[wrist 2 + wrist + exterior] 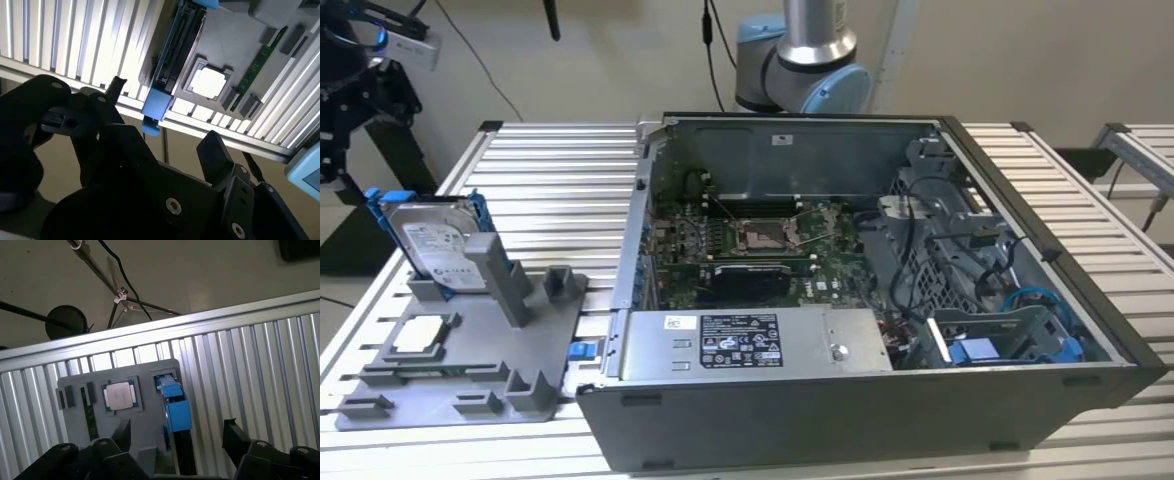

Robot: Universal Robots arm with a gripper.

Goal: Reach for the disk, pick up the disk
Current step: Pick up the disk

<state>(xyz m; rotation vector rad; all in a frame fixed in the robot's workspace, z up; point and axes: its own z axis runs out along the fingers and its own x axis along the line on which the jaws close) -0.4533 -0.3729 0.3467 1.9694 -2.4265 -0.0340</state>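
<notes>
Here, a gray fixture tray (454, 385) lies on the slatted metal table (547, 160) at about nine o'clock from the open computer case (854, 425), on the exterior view's left. The disk (434, 240) stands on edge in a slot at roughly eleven o'clock on that tray, its blue frame round the silver body. A square silver chip (420, 337) rests flat in a recess near eight o'clock, and the first wrist view shows a green memory stick (90, 417) lying in a narrow groove just beside the chip. Inside the case, the motherboard (747, 240) covers the floor, a power supply (747, 345) sits at about eight o'clock against the near wall, and a blue bracket (981, 350) lies in the cage at about four o'clock. The gripper (176, 426) hangs above the tray with its black fingers (122, 435) spread wide. The disk's blue-capped edge lies between them, apart from both.
</notes>
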